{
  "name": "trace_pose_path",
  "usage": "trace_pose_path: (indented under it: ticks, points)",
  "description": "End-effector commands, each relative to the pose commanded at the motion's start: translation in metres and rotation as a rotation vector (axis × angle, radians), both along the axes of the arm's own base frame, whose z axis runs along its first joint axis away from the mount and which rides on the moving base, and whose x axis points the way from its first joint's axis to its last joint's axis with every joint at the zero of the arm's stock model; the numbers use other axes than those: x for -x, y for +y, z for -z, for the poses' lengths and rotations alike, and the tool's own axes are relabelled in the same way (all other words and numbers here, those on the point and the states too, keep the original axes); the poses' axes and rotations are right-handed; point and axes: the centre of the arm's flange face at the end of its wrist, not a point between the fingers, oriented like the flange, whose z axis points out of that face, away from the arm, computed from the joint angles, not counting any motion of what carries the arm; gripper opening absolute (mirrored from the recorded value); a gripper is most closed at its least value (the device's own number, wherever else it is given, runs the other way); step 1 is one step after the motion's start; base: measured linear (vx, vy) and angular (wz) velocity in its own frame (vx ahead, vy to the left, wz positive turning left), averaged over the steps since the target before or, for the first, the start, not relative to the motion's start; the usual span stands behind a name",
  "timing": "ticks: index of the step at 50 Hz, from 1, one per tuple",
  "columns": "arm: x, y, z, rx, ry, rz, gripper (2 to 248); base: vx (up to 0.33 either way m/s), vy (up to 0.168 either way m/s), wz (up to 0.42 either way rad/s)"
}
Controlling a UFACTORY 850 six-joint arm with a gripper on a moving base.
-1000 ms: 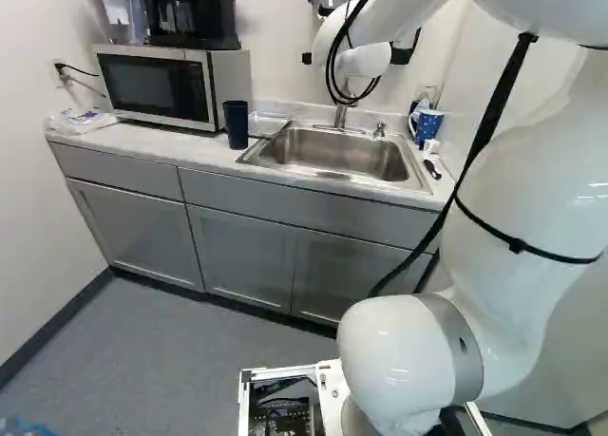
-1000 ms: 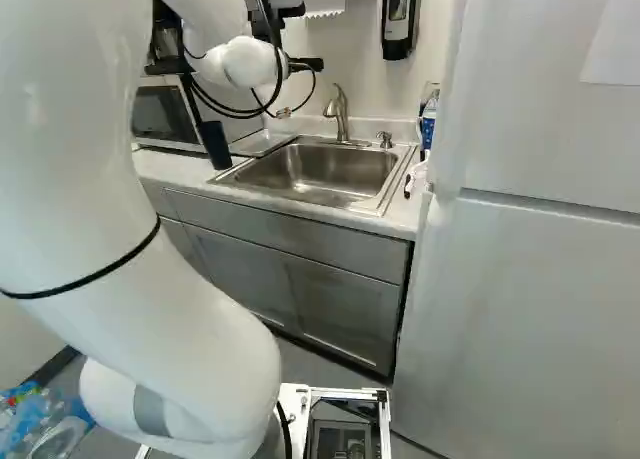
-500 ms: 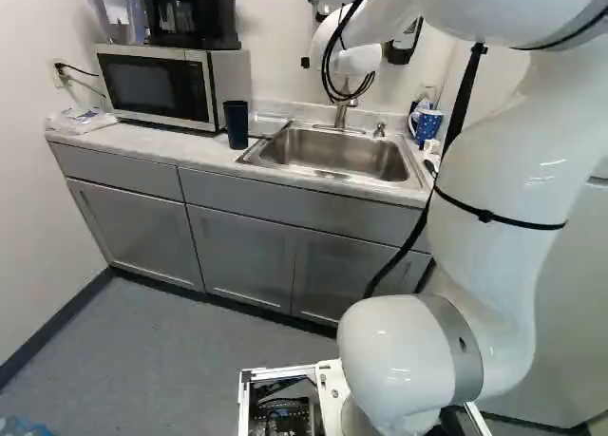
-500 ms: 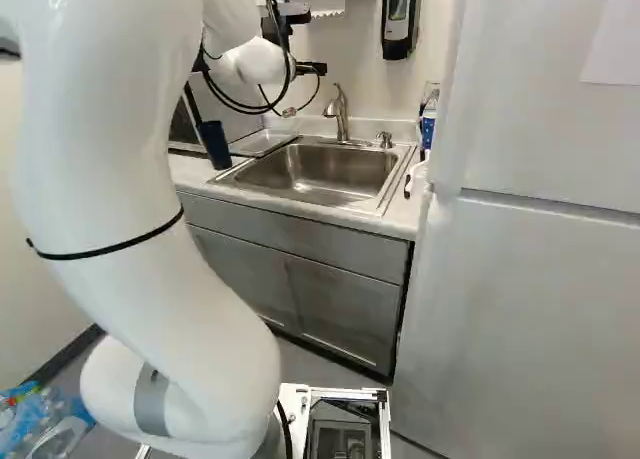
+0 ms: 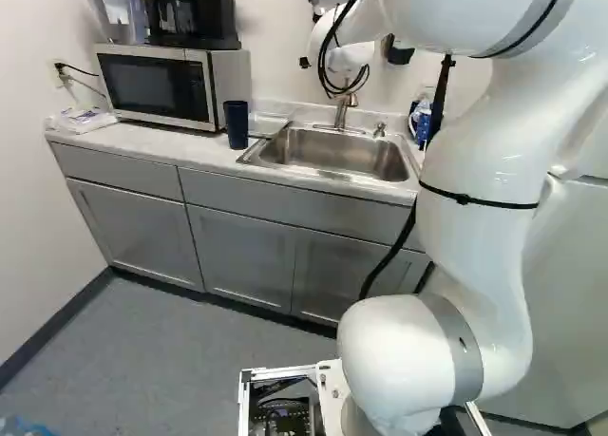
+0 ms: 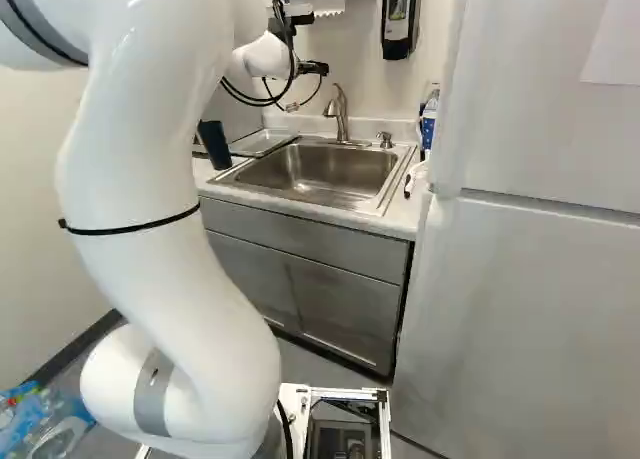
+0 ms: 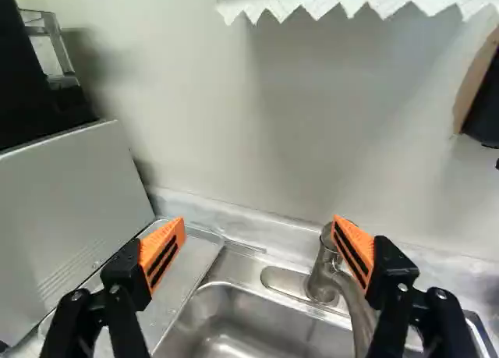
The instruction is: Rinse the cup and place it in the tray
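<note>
The arm has shifted against its lowest joint while the base has stayed put: in the left base view its upright part and the big joint above stand further left than a second ago, and the strap round it sits higher. The blue mug, plain to see behind the sink's corner before, is now partly covered by the arm's hanging black band. In the right base view the upright part has swung right, over the dark door of the microwave that showed earlier. The gripper has shifted only slightly, up near the wall above the back of the sink. In the wrist view the gripper is spread wide with nothing held; one finger stands over the tray, the other in front of the faucet, and wall and counter show beyond the gap. The cup, dark blue, has not moved: it stands upright on the counter between the microwave and the sink, beside the tray and outside it, well apart from the gripper. The tray, too, lies where it did, between microwave and sink.
</note>
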Motion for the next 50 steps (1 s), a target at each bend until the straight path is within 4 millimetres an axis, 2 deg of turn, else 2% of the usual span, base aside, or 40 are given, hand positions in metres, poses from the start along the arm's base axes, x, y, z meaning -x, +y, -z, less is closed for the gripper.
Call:
trace_pose_path:
  ticks: [21,50]
  points:
    - [-0.021,-0.003,0.015,-0.007,0.136,0.006,247,0.000,0.000,0.000]
    - [-0.052,-0.024,0.025,-0.038,0.192,0.045,247,0.000,0.000,0.000]
